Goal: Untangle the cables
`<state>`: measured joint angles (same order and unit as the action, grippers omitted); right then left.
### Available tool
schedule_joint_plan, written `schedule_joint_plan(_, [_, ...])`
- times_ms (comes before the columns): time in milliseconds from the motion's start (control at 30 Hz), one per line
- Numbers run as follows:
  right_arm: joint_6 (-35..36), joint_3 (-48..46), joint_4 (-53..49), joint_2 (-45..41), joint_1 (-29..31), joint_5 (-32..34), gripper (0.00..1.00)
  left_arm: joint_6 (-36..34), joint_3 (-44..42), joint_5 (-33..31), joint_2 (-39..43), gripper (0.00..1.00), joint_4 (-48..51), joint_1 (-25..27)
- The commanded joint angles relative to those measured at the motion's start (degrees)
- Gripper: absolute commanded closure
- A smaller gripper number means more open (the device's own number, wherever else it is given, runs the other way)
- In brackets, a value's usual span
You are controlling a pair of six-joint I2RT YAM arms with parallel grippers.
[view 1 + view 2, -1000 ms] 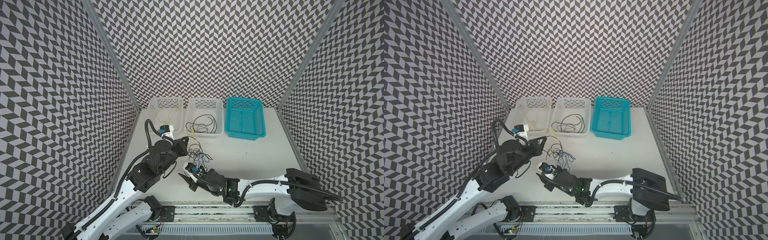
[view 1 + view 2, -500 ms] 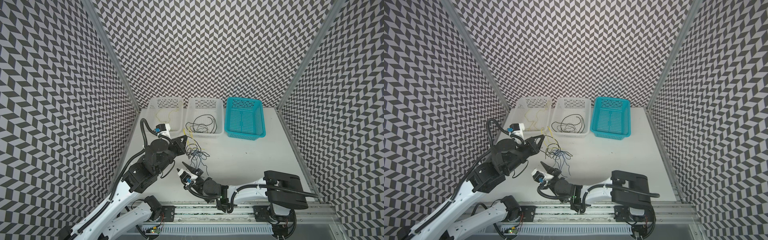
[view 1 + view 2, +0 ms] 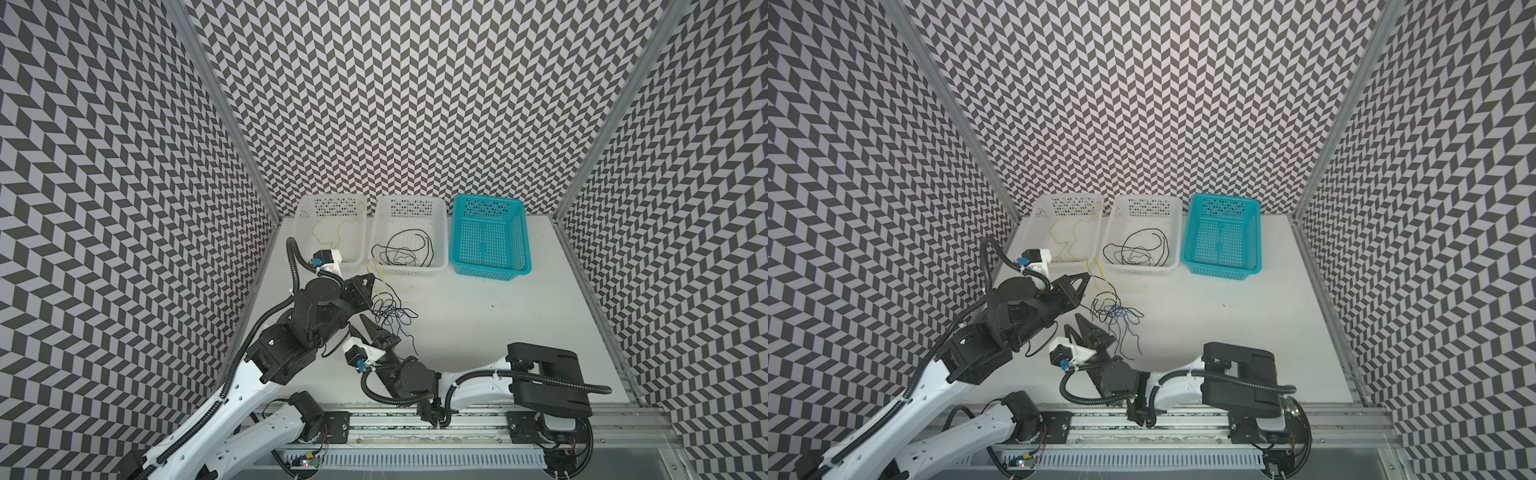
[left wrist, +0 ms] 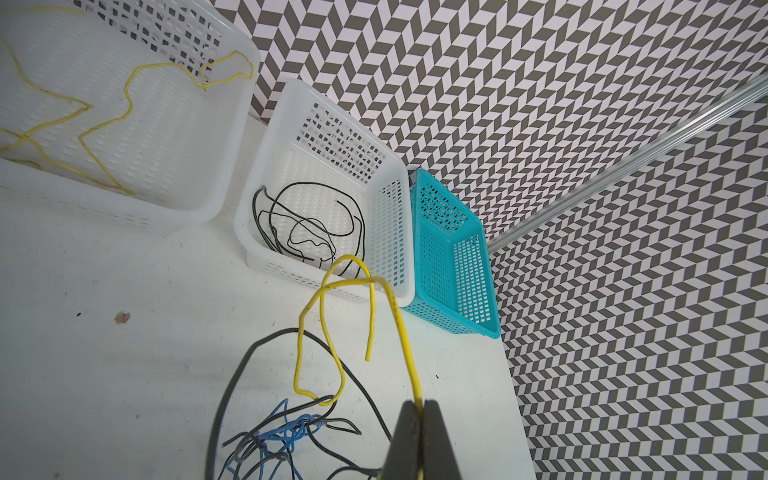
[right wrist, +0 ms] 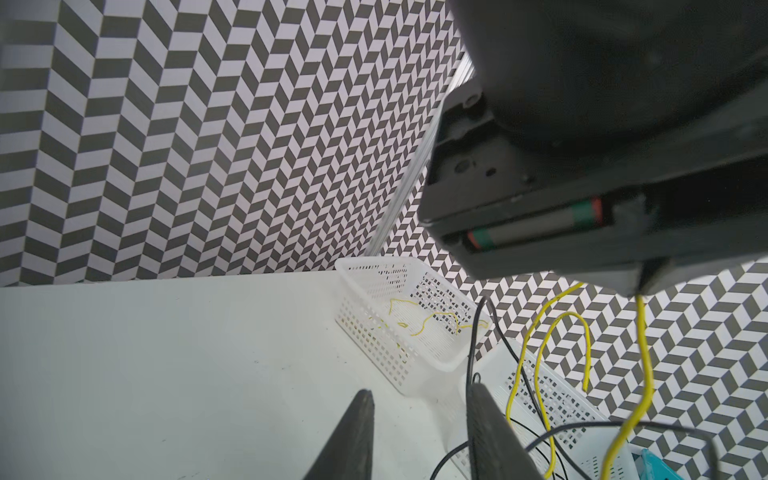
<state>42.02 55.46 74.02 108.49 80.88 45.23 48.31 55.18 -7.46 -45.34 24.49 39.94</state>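
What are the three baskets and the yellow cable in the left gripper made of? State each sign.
Left white basket, middle white basket, teal basket: likely moulded plastic, semi-gloss, with perforated walls. Yellow cable, pinched in the shut left gripper: probably wire in smooth plastic insulation; it holds its bends.

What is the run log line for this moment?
left gripper: shut on yellow cable | right gripper: open, beside cable tangle | cable tangle: on table
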Motion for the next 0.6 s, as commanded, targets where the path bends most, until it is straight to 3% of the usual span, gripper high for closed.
schedule_joint_plan(0, [-1.83, 1.55, 0.64, -1.22, -0.64, 3.35, 0.64, 0.82, 2.72, -0.98, 0.32, 1.00, 0.58, 0.30])
schedule_joint_plan(200, [-23.75, 0.74, -25.22, -9.47, -5.13, -1.02, 0.67, 1.26, 2.74, -0.92, 0.60, 1.00, 1.17, 0.35])
schedule_joint_plan(333, [-23.45, 0.09, -25.29, -9.93, -5.60, -0.37, 0.66, 1.65, 2.97, -0.89, 0.86, 1.00, 1.19, 0.35])
schedule_joint_plan(567, [-28.81, -0.91, -28.54, -10.71, -7.14, -4.10, 0.67, 1.96, 3.64, -0.37, 0.30, 1.00, 1.32, 0.65])
